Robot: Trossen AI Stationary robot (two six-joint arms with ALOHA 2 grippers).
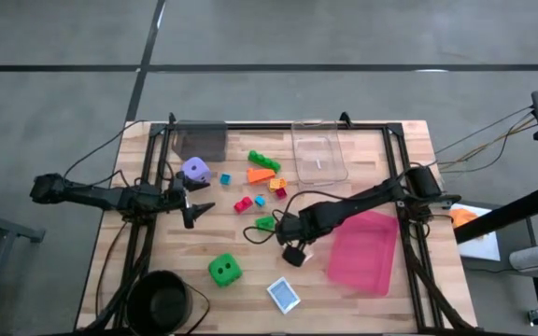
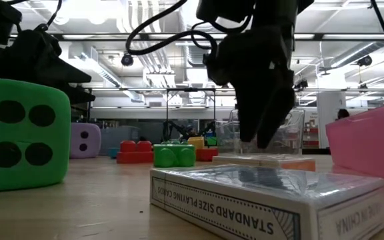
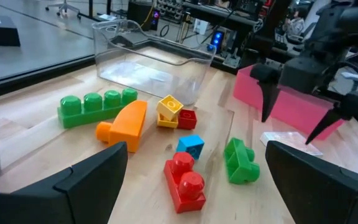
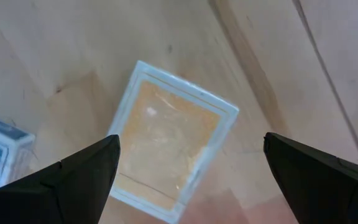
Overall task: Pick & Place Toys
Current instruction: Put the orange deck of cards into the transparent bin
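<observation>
The orange packet point(image 4: 169, 155) is mostly hidden in the overhead view, since the right gripper point(image 1: 294, 250) hangs right over it. Only the right wrist view shows it properly, lying flat on the tabletop point(image 1: 204, 233) with the jaws spread wide on either side and not touching it, so nothing is held. That same view cuts off the blue packet point(image 1: 284, 295) at its edge. In the overhead view it sits near the orange packet, toward the front edge of the tabletop.

The left gripper point(image 1: 194, 207) is just beside the purple die point(image 1: 194, 170), jaws also wide open and empty. In the left wrist view that die is only a sliver at the frame's corner. The low view crops the green die point(image 2: 20, 133) at the side, and the pink tray point(image 2: 372, 143) is cut off there too.

Count:
- 2 dice: purple one by the left gripper, green one point(image 1: 224, 270) left of the blue packet.
- 2 packets.
- 8 bricks that I can make out, in a loose cluster between the purple die and the right gripper: long green point(image 3: 96, 106), orange point(image 3: 126, 126), yellow point(image 3: 169, 107), small red point(image 3: 187, 119), two blue point(image 3: 190, 147), bigger red point(image 3: 184, 181) and a small green point(image 3: 240, 162) closest to the right gripper.

The clear box point(image 1: 318, 153) stands behind the cluster, and its far wall is hard to trace through the plastic. The pink tray is right beside the orange packet.
</observation>
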